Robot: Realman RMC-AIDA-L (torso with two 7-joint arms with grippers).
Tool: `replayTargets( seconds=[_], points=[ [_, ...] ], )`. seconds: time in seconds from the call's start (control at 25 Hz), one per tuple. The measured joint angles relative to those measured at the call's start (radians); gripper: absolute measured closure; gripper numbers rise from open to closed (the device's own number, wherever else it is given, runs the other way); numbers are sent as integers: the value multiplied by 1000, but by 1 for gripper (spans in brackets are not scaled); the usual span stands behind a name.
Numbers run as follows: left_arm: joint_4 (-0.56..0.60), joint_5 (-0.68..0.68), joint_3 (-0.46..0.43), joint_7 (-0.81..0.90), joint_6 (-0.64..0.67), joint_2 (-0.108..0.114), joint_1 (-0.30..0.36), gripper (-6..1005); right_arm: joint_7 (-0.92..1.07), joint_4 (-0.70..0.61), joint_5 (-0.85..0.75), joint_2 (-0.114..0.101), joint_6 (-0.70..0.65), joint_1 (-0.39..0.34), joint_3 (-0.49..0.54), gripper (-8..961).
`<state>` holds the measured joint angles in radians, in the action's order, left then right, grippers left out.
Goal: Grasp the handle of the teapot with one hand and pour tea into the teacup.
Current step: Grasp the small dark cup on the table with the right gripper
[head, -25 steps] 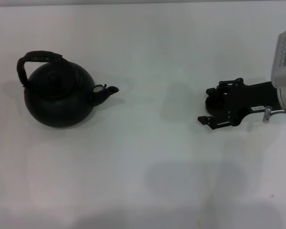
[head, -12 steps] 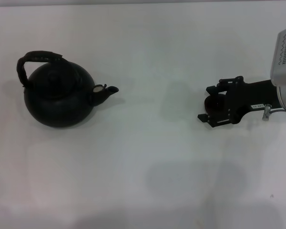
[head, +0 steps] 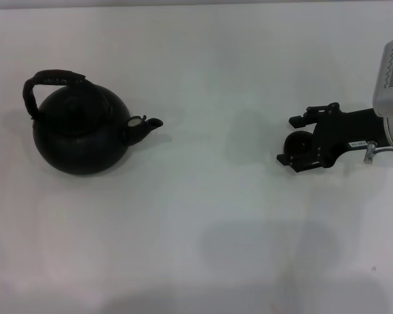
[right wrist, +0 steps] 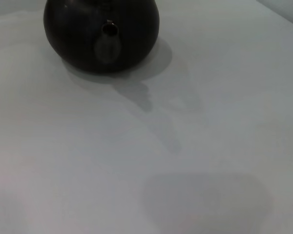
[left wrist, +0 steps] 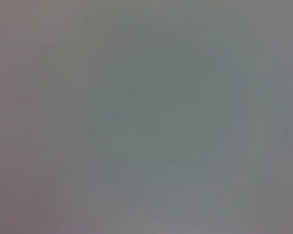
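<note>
On white table [head: 203, 229]: teapot [head: 82, 134] left; right end effector [head: 300, 149] around teacup [head: 299, 142].

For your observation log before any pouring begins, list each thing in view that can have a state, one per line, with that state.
teapot: upright on the table, lid on, spout toward the robot's right, ungrasped.
handle: raised over the lid, free.
teacup: at the right gripper, partly hidden by it.
right gripper: at the teacup; grip unclear.
left gripper: not in view.
</note>
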<state>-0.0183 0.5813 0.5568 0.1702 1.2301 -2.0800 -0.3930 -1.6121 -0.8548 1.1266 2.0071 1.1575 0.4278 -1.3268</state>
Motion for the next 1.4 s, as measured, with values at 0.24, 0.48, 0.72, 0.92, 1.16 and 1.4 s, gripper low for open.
replayTargets(
  seconds=[0.24,0.48,0.72,0.92,1.16,1.4],
  points=[
    [0,0,0,0,0,0,0,124,2,2,-5,-4,-6,-5,2,102],
    [0,0,0,-1,0,1,0,123,28,2,-49,-3,-8,-6,12,103],
    [0,0,0,-1,0,2,-5,123,36,3,-57,-2,-17,-10,14,104],
    [0,0,0,-1,-2,2,-10,123,37,11,-61,-3,-15,-10,24,104],
    [0,0,0,-2,-3,2,-12,123,29,17,-64,-4,-10,-10,39,105],
    [0,0,0,-8,-4,3,-14,123,20,19,-65,-4,-14,-7,39,114]
  ],
)
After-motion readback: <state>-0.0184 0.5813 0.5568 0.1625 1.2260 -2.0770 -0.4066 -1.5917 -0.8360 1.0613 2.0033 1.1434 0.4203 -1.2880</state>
